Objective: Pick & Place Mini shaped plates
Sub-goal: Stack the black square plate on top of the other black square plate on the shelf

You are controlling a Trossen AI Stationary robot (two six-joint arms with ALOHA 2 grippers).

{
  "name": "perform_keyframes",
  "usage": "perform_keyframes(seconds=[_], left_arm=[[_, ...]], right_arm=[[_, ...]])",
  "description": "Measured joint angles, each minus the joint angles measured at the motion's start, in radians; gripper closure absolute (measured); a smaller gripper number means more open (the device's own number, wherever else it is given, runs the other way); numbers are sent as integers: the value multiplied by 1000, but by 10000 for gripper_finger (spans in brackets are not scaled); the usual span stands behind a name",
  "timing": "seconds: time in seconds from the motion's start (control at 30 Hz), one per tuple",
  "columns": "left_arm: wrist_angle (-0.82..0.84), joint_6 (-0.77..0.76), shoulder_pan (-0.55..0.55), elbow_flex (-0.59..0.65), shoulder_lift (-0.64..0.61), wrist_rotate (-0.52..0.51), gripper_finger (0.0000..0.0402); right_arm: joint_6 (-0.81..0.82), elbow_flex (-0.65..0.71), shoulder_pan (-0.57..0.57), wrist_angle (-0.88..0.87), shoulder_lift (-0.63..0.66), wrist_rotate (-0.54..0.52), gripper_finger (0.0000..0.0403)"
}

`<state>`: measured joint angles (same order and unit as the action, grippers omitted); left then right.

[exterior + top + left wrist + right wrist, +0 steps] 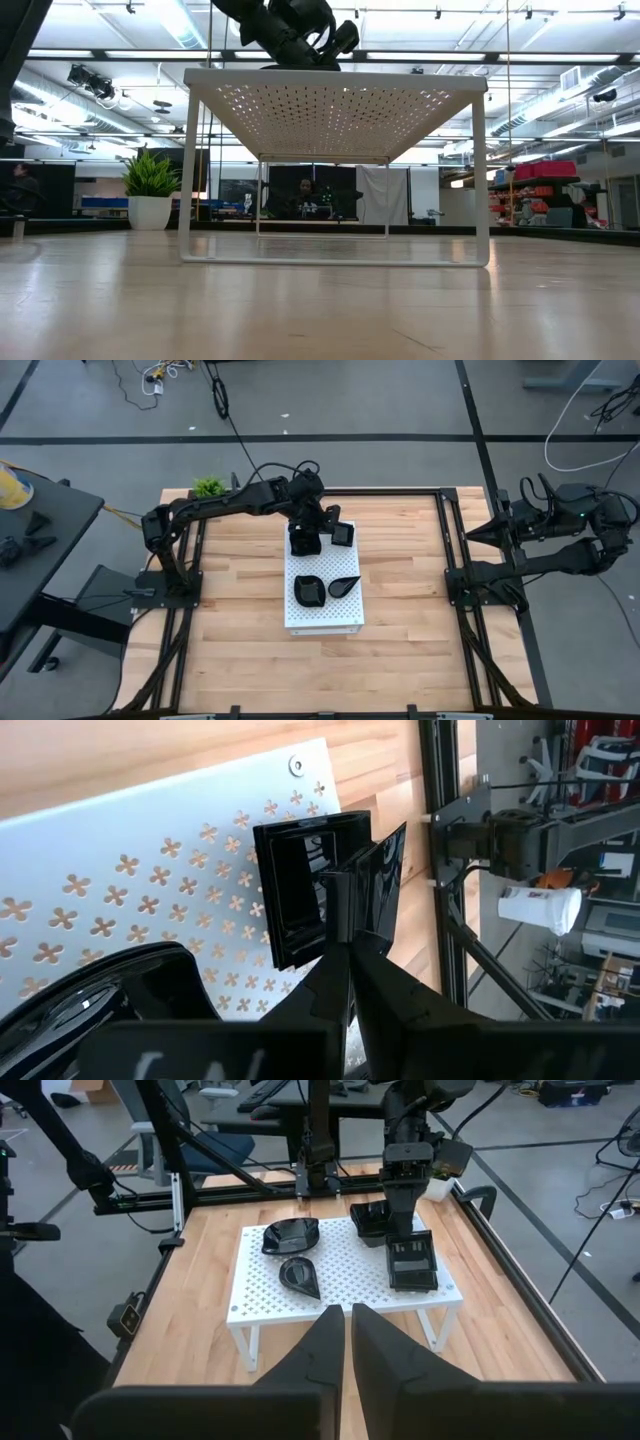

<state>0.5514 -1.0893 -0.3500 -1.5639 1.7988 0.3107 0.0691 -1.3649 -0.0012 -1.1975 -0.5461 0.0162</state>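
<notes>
Left gripper (345, 920) pinched tight on rim of square plate (300, 885), plate tilted over far end of white board (340, 618). Right gripper (347, 1330) closed, empty, parked off table's right edge.

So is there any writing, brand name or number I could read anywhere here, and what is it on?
Nothing can be read for sure.
Pale marks on the left gripper's dark housing: blurred, unreadable.
White plastic bucket beyond the table: no print made out.
Glossy black mini shaped plates and white perforated metal shelf: only flower-shaped holes, no lettering.
</notes>
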Motion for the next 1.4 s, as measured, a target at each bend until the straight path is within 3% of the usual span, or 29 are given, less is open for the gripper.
perform_keyframes(seconds=[0.2,0.57,1.03,1.2,1.4], left_arm=[[0,-7,0,0,0,0,372],[-2,0,0,0,-1,-3,321],[-13,149,1,-95,-2,-10,319],[-7,159,19,-96,-2,12,331],[-8,221,58,-96,-2,44,383]], right_arm=[[0,0,0,0,0,0,374],[0,0,0,0,0,0,374],[0,0,0,0,0,0,374],[0,0,0,0,0,0,374],[0,0,0,0,0,0,374]])
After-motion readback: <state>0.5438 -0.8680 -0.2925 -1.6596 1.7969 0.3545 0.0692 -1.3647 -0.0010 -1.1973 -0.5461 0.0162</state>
